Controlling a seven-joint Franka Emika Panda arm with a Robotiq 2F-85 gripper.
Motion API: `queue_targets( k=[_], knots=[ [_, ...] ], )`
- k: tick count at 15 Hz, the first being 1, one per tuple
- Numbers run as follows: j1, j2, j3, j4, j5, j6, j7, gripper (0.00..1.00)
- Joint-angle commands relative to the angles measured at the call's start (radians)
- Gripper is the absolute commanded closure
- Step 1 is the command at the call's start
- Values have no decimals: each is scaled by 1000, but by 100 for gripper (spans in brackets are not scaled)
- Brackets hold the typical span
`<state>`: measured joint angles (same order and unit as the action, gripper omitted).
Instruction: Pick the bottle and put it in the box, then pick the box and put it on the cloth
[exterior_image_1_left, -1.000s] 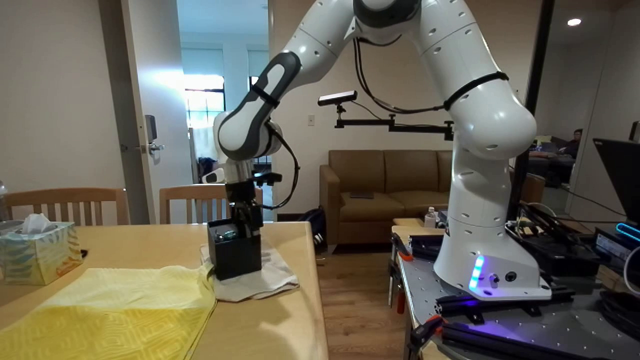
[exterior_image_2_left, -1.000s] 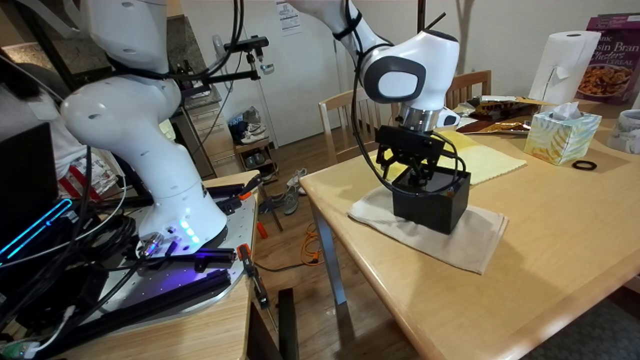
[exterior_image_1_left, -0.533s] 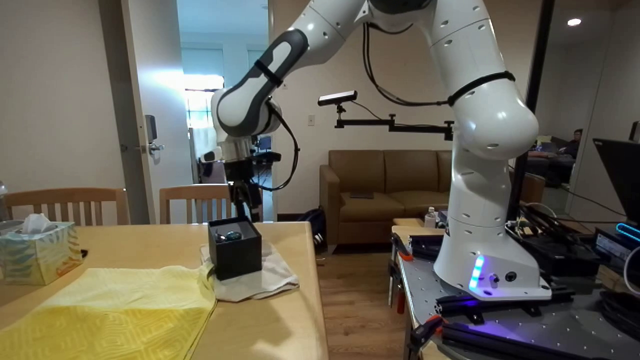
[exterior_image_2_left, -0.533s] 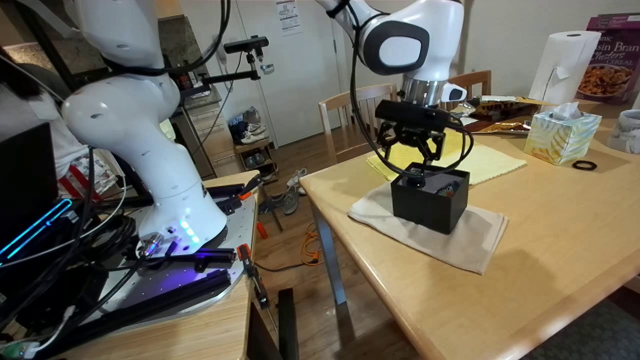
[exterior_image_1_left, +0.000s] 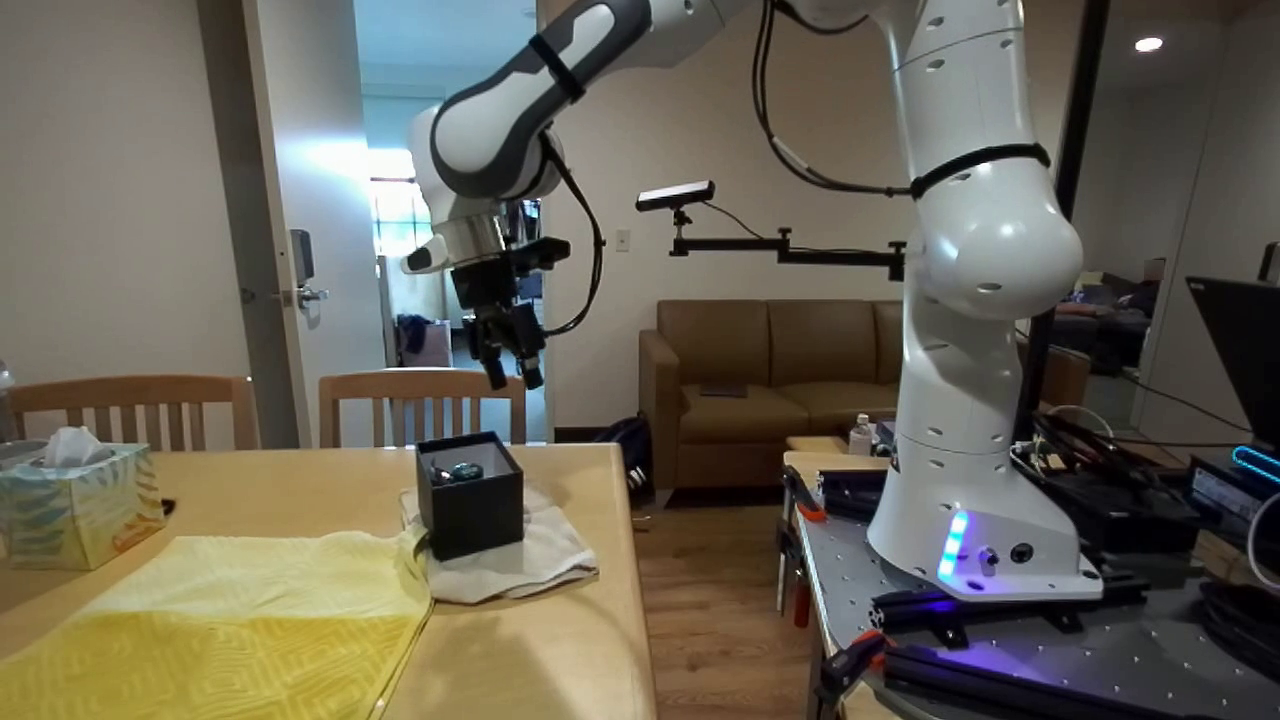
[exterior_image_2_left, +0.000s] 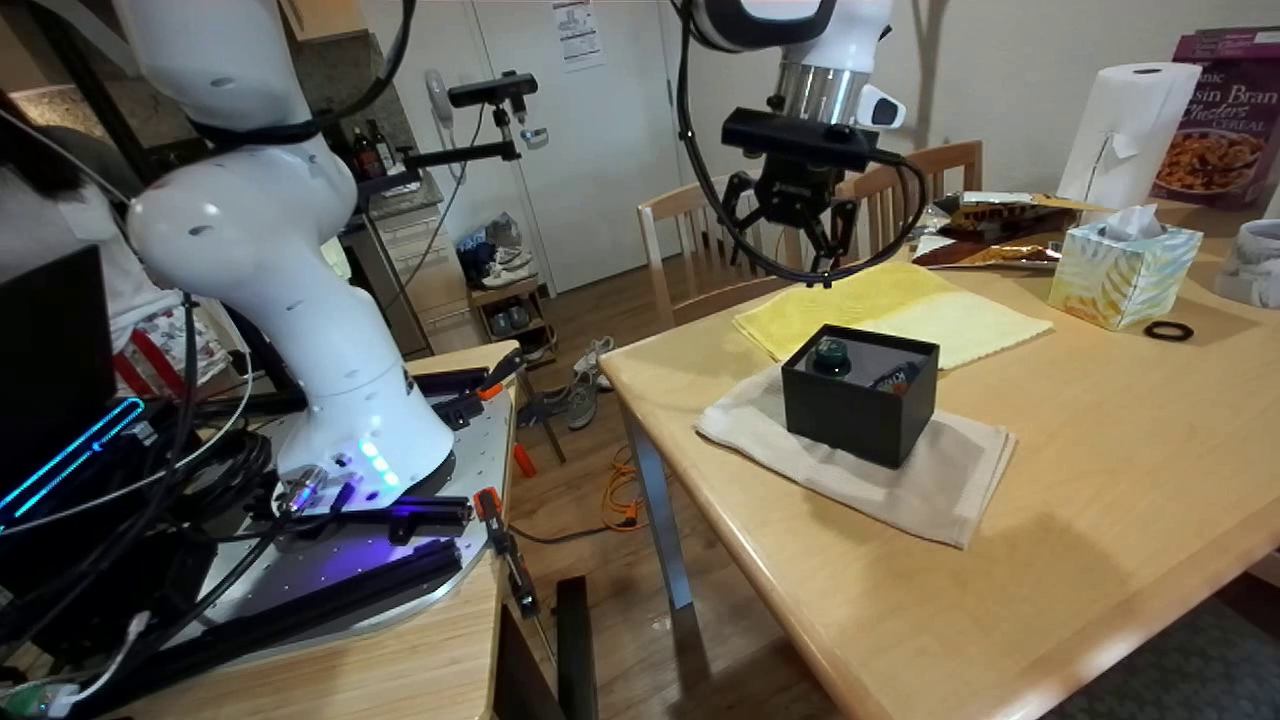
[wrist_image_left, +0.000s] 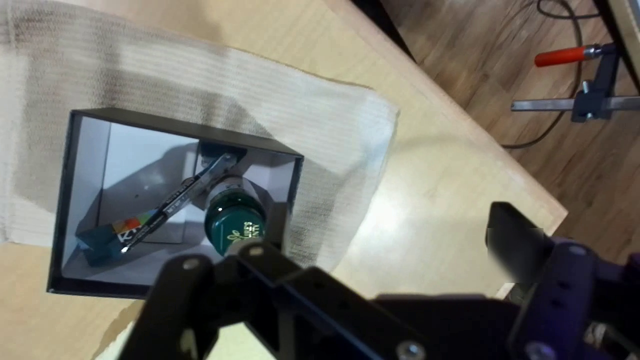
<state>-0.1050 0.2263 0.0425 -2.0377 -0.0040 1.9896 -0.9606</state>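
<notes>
The black box (exterior_image_1_left: 475, 515) stands upright and open-topped on the cream cloth (exterior_image_1_left: 540, 562). Both also show in the other views, the box (exterior_image_2_left: 850, 412) (wrist_image_left: 185, 127) and the cloth (exterior_image_2_left: 955, 480) (wrist_image_left: 340, 130). The bottle, with its dark green cap (wrist_image_left: 232, 222), stands inside the box; its cap also shows in both exterior views (exterior_image_2_left: 830, 357) (exterior_image_1_left: 465, 471). My gripper (exterior_image_1_left: 515, 380) is above the box, apart from it, with its fingers spread and nothing between them. In the wrist view the gripper (wrist_image_left: 392, 222) partly covers the box's near corner and the cap.
A colourful packet (wrist_image_left: 120, 234) lies in the box beside the bottle. A yellow cloth (exterior_image_1_left: 230, 620) (exterior_image_2_left: 930, 312) lies next to the cream cloth. A tissue box (exterior_image_1_left: 85, 505) (exterior_image_2_left: 1125, 272) stands farther along the table. The table's edge (exterior_image_1_left: 640, 600) is near the cream cloth.
My gripper has risen from the box to well above it and has tilted slightly. The box, bottle and cloth have stayed in place.
</notes>
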Motion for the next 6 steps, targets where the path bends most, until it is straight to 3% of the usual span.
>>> queue_targets(
  k=[1,2,6],
  knots=[
    [28,-36,3,-36,-51,-43,-81,0],
    [27,-8,-7,-3,-20,-31,-34,0],
    [39,-10,-4,-17,-33,-33,-57,0]
  ],
)
